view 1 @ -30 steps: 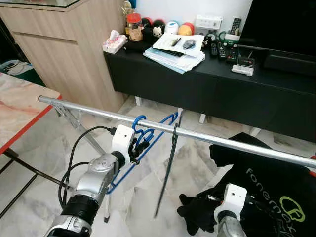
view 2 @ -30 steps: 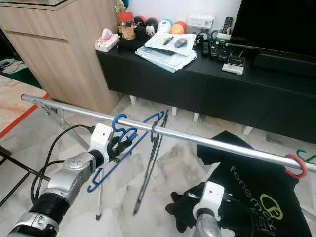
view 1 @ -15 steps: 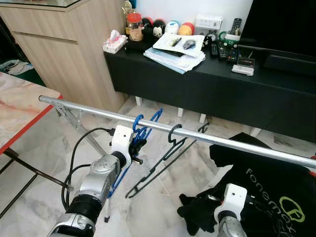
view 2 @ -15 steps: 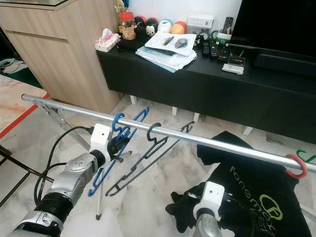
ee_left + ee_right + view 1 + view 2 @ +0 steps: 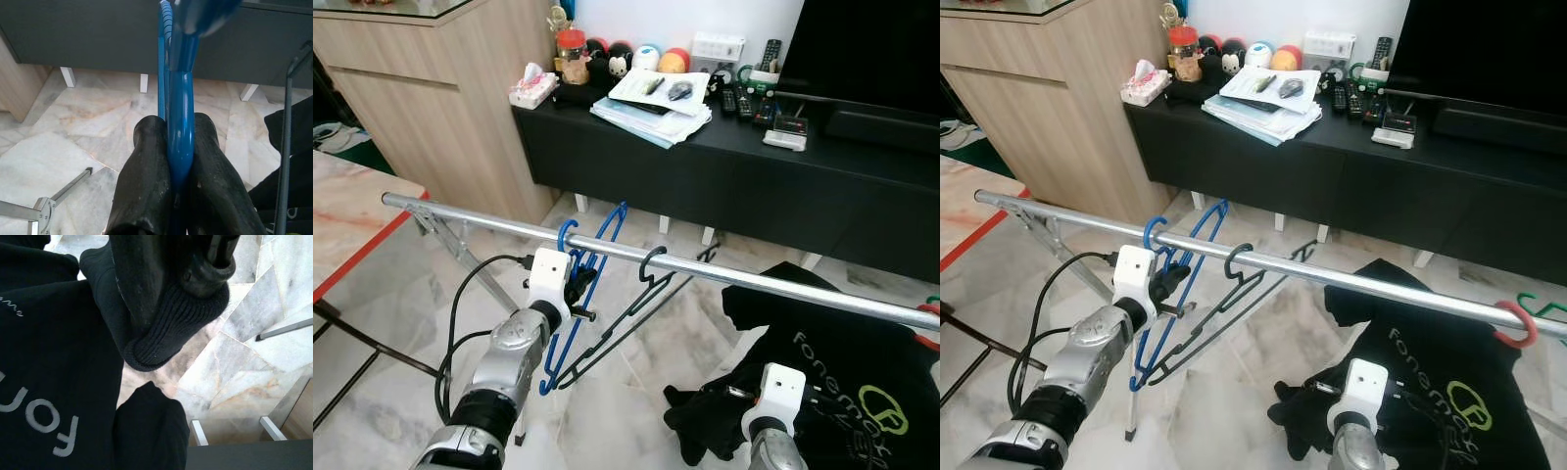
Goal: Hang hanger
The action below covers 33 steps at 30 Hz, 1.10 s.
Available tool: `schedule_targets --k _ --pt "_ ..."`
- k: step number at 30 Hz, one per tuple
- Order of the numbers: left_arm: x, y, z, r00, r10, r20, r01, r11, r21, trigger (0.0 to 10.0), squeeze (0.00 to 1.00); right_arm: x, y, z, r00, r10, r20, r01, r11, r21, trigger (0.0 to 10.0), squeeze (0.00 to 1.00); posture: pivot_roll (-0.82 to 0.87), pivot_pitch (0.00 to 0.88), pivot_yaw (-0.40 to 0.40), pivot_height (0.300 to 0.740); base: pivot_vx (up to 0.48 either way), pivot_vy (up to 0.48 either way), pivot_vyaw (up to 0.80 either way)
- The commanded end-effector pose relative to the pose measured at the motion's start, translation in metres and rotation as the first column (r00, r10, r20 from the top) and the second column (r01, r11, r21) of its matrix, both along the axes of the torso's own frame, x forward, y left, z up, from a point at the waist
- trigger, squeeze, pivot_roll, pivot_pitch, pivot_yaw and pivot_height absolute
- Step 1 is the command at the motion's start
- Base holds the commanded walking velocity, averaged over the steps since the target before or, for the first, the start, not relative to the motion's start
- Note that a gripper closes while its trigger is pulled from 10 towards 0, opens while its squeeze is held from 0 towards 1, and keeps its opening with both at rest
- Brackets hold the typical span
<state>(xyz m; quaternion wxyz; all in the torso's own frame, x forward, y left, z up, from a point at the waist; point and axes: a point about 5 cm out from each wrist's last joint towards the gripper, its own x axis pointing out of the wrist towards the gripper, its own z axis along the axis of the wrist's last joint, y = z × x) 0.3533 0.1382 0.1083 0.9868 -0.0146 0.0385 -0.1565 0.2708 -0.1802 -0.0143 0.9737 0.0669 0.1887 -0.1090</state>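
A blue hanger (image 5: 590, 264) has its hook over the silver rail (image 5: 489, 222), and my left gripper (image 5: 578, 291) is shut on its neck just below the rail. In the left wrist view both black fingers (image 5: 146, 181) press against the blue hanger (image 5: 179, 142). A black hanger (image 5: 651, 289) hangs slanted on the rail just to its right. Low on the right, my right gripper (image 5: 188, 269) is shut on the cuff of a black garment (image 5: 832, 362) that is draped from the rail down to the floor.
A black TV console (image 5: 724, 166) cluttered with papers and remotes runs behind the rail, with a wooden cabinet (image 5: 431, 108) to its left. A red-edged marble table (image 5: 347, 220) stands at the left. A red hook (image 5: 1513, 328) sits at the rail's right end. The floor is marble tile.
The black hanger has swung from edge-on to slanted on the rail. My left gripper and the blue hanger have shifted a little left along the rail. The camera has moved slightly.
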Motion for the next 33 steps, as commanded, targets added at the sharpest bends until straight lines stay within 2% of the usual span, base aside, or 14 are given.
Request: schedule_targets --k 1,8,12,17,20,22,24,30,33 --pt "-0.003 0.012 -0.006 0.999 0.041 -0.005 -0.041 0.999 0.002 0.0 0.00 -0.001 0.003 -0.002 1.000 0.014 -0.008 -0.014 1.000 -0.005 10.0 0.00 -0.12 0.060 0.039 0.740 0.000 0.000 0.00" --pt "-0.006 0.017 -0.009 0.997 0.073 0.009 -0.073 0.997 -0.006 0.0 0.00 -0.002 0.003 -0.002 1.000 0.014 -0.006 -0.014 1.000 -0.006 10.0 0.00 -0.13 0.046 0.041 0.740 0.000 0.000 0.00" --pt "-0.007 0.023 -0.005 0.992 0.117 0.044 -0.115 0.993 -0.037 0.0 0.00 0.001 0.001 0.001 1.000 0.014 0.004 -0.014 1.000 -0.008 10.0 0.00 -0.12 0.071 0.050 0.740 0.000 0.000 0.00" --pt "-0.010 0.033 0.005 0.983 0.146 0.115 -0.142 0.989 -0.038 0.0 0.00 0.005 0.004 0.004 1.000 0.022 0.017 -0.022 1.000 -0.001 10.0 0.00 -0.07 0.107 0.044 0.740 0.000 0.000 0.00" --pt "-0.012 0.037 0.005 0.978 0.166 0.124 -0.162 0.986 -0.045 0.0 0.00 0.004 0.004 0.003 1.000 0.026 0.014 -0.026 1.000 -0.002 10.0 0.00 -0.06 0.115 0.035 0.740 0.000 0.000 0.00" --pt "-0.017 0.042 0.005 0.973 0.188 0.134 -0.183 0.982 -0.052 0.0 0.00 0.004 0.004 0.004 0.999 0.032 0.017 -0.032 0.999 -0.006 10.0 0.00 -0.05 0.123 0.030 0.740 0.000 0.000 0.00" --pt "-0.027 0.049 0.001 0.968 0.205 0.146 -0.199 0.979 -0.055 0.0 0.00 0.004 0.003 0.004 0.999 0.037 0.022 -0.037 0.999 -0.011 10.0 0.00 -0.05 0.132 0.021 0.740 0.000 0.000 0.00" --pt "-0.035 0.052 -0.004 0.968 0.208 0.142 -0.203 0.978 -0.047 0.0 0.00 0.004 0.002 0.004 0.999 0.040 0.023 -0.039 0.999 -0.014 10.0 0.00 -0.05 0.130 0.013 0.740 0.000 0.000 0.00" --pt "-0.049 0.060 -0.018 0.974 0.195 0.113 -0.200 0.979 0.034 0.0 0.00 0.003 0.003 0.003 0.999 0.043 0.019 -0.043 0.999 -0.016 10.0 0.00 -0.05 0.125 0.008 0.740 0.000 0.000 0.00"
